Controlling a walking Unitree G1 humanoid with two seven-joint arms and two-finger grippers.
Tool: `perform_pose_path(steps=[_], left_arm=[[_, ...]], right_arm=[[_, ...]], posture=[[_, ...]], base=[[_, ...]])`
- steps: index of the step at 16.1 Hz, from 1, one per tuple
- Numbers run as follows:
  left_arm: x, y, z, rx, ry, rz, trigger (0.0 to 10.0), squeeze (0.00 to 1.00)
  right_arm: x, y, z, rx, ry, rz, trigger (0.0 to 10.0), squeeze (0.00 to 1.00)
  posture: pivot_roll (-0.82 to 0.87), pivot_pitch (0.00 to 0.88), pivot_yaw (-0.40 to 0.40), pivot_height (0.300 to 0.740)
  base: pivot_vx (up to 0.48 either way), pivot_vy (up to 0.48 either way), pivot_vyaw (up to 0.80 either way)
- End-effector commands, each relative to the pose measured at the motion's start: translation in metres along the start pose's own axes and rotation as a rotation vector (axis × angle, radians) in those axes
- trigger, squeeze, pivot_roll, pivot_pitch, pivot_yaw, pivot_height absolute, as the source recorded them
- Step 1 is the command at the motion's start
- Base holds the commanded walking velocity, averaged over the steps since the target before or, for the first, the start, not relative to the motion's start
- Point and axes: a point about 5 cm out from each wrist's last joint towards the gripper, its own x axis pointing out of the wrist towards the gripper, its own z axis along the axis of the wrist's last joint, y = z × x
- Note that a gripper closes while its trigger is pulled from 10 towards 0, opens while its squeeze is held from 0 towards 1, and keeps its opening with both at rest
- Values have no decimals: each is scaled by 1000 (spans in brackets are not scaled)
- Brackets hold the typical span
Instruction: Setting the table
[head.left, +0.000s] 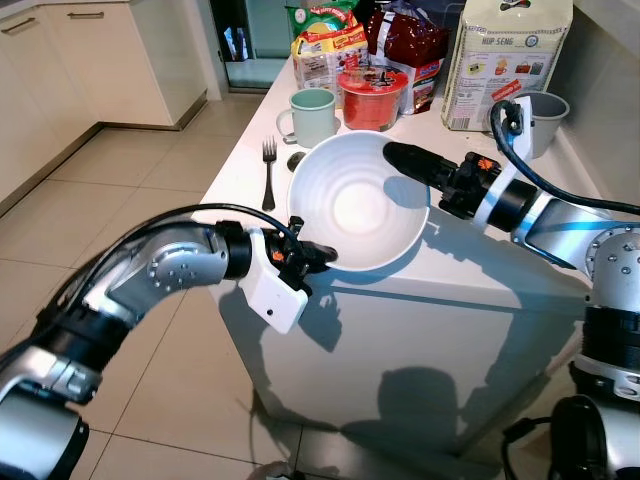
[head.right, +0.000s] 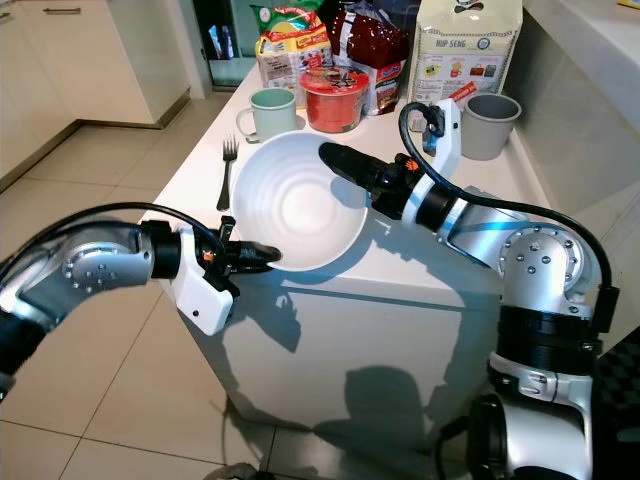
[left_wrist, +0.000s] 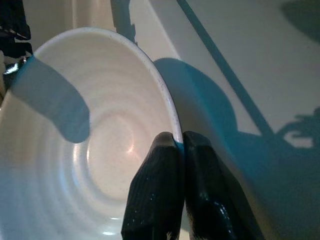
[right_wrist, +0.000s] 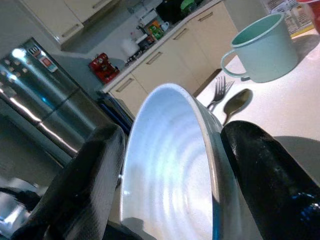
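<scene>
left end effector (head.left: 325, 255) pinched closed, arm reaching inward | right end effector (head.left: 400, 160) fingers spread, arm extended

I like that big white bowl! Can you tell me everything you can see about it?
The big white bowl is round, deep and glossy, like ceramic, with faint rings inside, and holds nothing. It sits near the white counter edge, tipped steeply. The left gripper is shut on its near rim, one black finger inside and one outside. The right gripper straddles the far rim, fingers apart. A fork and spoon lie just left of it.
</scene>
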Motion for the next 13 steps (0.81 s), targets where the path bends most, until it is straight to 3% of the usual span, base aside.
perform_pose_path(steps=[1,3,5,9,13], left_arm=[[-9,43,2,104,-6,180,0,0],[-10,46,3,114,-7,191,0,0],[-10,44,0,115,2,187,0,0],[-10,43,-2,115,8,190,0,0],[-9,43,-1,114,7,195,0,0]], right_arm=[[9,-6,-31,48,144,-7,10000,0],[6,-10,-30,45,141,-14,10000,0],[-2,-28,-19,30,110,-87,10000,0],[2,-20,-23,-1,124,-53,10000,0],[6,-25,-14,-34,62,-106,10000,0]], posture=[[89,0,59,740],[89,0,57,740],[93,0,56,740],[93,0,52,740],[92,0,54,740]], base=[[0,0,0],[0,0,0],[0,0,0],[0,0,0],[0,0,0]])
